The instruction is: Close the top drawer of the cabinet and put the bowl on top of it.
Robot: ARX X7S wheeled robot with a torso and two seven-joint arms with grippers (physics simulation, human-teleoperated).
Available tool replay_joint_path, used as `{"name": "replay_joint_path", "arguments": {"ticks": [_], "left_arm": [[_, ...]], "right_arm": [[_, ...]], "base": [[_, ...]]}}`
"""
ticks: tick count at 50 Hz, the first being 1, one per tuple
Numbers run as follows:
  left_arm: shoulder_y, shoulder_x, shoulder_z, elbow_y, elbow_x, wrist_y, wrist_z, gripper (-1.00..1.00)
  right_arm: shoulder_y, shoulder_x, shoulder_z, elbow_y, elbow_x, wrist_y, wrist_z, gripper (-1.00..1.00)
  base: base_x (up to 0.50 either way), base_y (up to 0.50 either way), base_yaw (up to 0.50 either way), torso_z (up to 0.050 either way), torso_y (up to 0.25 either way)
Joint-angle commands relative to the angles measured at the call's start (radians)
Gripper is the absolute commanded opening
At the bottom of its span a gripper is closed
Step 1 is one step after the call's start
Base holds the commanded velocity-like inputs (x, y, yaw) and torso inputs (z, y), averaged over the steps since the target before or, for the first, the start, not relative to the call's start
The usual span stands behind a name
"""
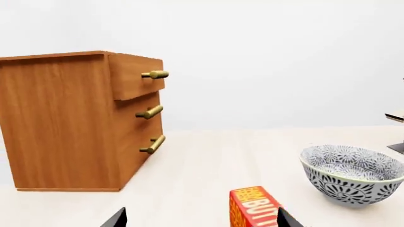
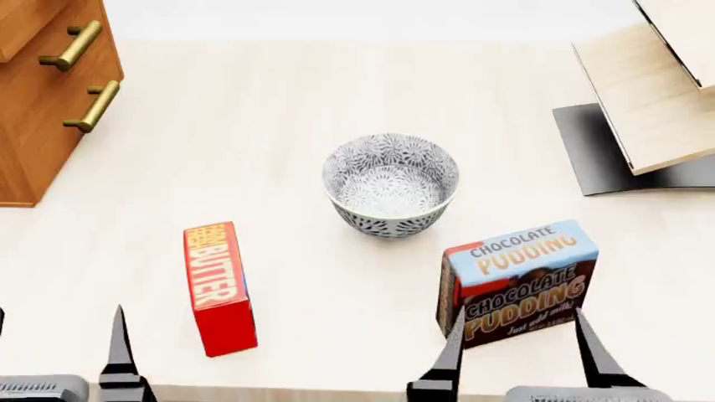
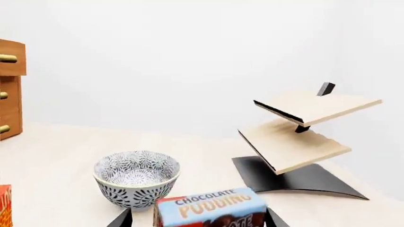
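Note:
The orange-brown cabinet [image 1: 63, 118] stands at the table's far left, also seen in the head view [image 2: 45, 126]. Its top drawer [image 1: 134, 78] juts out past the two lower fronts, with its brass handle [image 1: 155, 74] forward. The patterned bowl [image 2: 391, 184] sits upright mid-table, empty, and shows in both wrist views [image 1: 352, 175] [image 3: 137, 177]. My left gripper [image 1: 202, 220] hangs open near the front edge [image 2: 59, 356], holding nothing. My right gripper [image 3: 196, 218] is open too [image 2: 520, 347], just short of the chocolate pudding box.
A red butter box [image 2: 218, 285] lies in front of the left gripper [image 1: 252, 208]. A chocolate pudding box [image 2: 520, 276] stands right ahead of the right fingertips [image 3: 211, 208]. A rack of pale slanted panels [image 2: 648, 92] on a black base occupies the far right.

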Motion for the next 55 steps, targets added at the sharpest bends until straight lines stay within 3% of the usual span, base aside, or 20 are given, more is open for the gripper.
{"name": "replay_joint_path", "arguments": {"ticks": [1,6,21,55], "left_arm": [[-0.053,-0.024,0.034,0.202,0.031,-0.168,-0.042,1.00],[-0.065,-0.028,0.056,0.259,0.041,-0.211,-0.050,1.00],[-0.060,-0.048,0.053,0.315,0.013,-0.236,-0.069,1.00],[-0.055,-0.082,0.091,0.359,-0.005,-0.259,-0.104,1.00]], "right_arm": [[0.097,0.052,0.002,-0.275,-0.006,0.262,-0.011,1.00],[0.124,0.060,0.002,-0.314,-0.001,0.331,-0.016,1.00],[0.115,0.073,0.000,-0.335,0.005,0.322,-0.004,1.00],[0.095,0.094,-0.017,-0.325,0.028,0.278,0.019,1.00]], "base": [[0.00,0.00,0.00,0.000,0.000],[0.00,0.00,0.00,0.000,0.000],[0.00,0.03,0.00,0.000,0.000],[0.00,0.50,0.00,0.000,0.000]]}}
